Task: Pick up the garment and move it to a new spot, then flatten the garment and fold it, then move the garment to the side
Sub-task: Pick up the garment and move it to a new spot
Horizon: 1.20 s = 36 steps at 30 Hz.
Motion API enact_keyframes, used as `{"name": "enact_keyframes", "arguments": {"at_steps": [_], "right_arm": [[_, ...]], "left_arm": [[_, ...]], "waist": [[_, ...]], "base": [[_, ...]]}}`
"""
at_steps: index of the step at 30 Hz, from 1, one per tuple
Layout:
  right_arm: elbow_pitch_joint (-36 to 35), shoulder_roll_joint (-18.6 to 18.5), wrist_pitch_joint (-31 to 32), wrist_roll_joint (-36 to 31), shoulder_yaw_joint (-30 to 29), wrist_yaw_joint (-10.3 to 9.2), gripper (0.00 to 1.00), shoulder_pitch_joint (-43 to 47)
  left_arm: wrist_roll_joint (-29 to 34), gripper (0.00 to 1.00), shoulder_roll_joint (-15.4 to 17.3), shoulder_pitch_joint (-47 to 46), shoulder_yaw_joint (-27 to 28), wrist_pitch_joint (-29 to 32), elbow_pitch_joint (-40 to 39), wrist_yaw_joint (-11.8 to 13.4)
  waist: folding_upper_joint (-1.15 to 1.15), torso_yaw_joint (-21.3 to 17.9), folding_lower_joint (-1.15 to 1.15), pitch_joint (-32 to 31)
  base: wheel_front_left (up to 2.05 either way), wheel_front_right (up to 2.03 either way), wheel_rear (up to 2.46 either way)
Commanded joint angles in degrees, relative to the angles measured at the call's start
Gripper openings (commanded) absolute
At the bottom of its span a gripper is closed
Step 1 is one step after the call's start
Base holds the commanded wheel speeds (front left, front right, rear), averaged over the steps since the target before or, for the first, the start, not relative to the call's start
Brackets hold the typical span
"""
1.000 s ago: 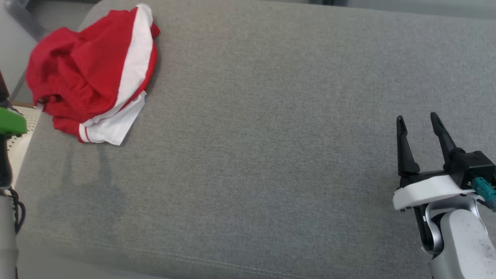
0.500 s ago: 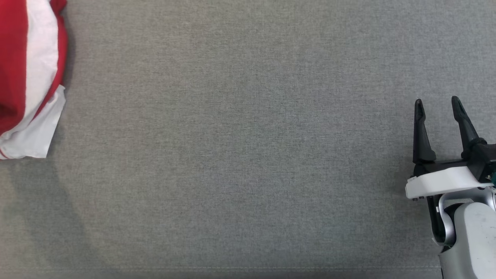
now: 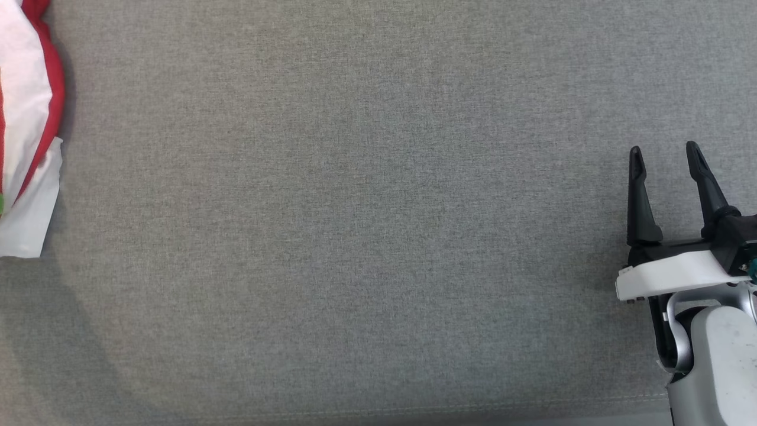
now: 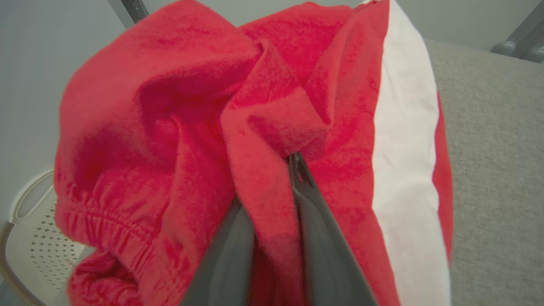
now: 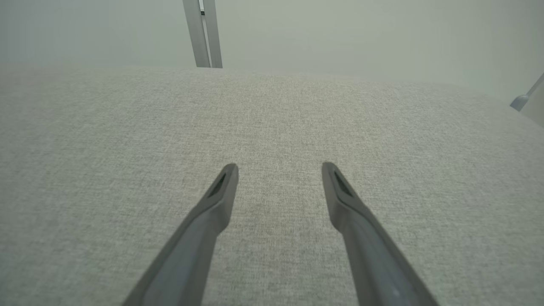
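Note:
The garment [image 4: 178, 127] is a crumpled red piece with a broad white stripe, lying on the grey cushion [image 3: 355, 207]. In the head view just its white and red edge [image 3: 26, 118] shows at the far left. My left gripper [image 4: 272, 182] is pushed into the heap, its two dark fingers [image 4: 318, 246] standing close together with a red fold pinched between them; the fingertips are buried in cloth. My right gripper [image 3: 665, 155] hovers far to the right over bare cushion, jaws open and empty, also seen as the right gripper [image 5: 278, 170] in its own wrist view.
A white perforated basket [image 4: 29, 238] sits beyond the cushion's end, to the left of the garment. A metal post [image 5: 204, 34] stands against the pale wall behind the cushion. The cushion's front seam [image 3: 414, 409] runs along the bottom of the head view.
The head camera has swung to the right, so the garment has slid to the picture's left edge. The right gripper stays open in about the same place.

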Motion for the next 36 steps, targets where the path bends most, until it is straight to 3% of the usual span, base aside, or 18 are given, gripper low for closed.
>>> {"name": "enact_keyframes", "arguments": {"at_steps": [1, 9, 20, 27, 36], "right_arm": [[0.11, 0.06, -0.13, -0.39, 0.05, 0.01, 1.0, -0.23], [2.86, 0.74, -1.33, 0.77, 1.08, 0.01, 1.0, 0.8], [8.5, 1.74, -3.28, 3.0, 2.66, 0.01, 1.0, 1.97], [10.5, 2.12, -3.96, 4.23, 2.95, 0.01, 1.0, 3.07], [10.77, 2.27, -4.08, 7.48, 4.31, 0.01, 1.0, 1.93]], "left_arm": [[0.01, 0.0, 1.4, -0.75, -0.37, -2.2, 0.08, -0.21], [1.03, 0.0, 4.71, -3.95, -2.85, -11.35, 0.24, -0.19], [4.6, 0.0, 7.17, -10.12, -6.66, -14.11, -8.91, -0.15], [6.13, 0.0, 5.33, -13.2, -9.52, -10.61, -22.05, 0.96], [5.6, 0.0, 0.68, -13.66, -13.63, -2.05, -39.71, 3.79]], "waist": [[0.0, -0.04, -0.01, -0.47], [0.0, -0.03, -0.01, -5.16], [0.0, -1.42, -0.01, -13.33], [0.0, -5.11, -0.01, -16.08], [0.0, -14.05, -0.01, -15.59]], "base": [[0.0, 0.0, 0.0], [0.0, 0.0, 0.0], [0.0, 0.0, 0.0], [0.0, 0.0, 0.0], [0.0, 0.0, 0.0]]}}
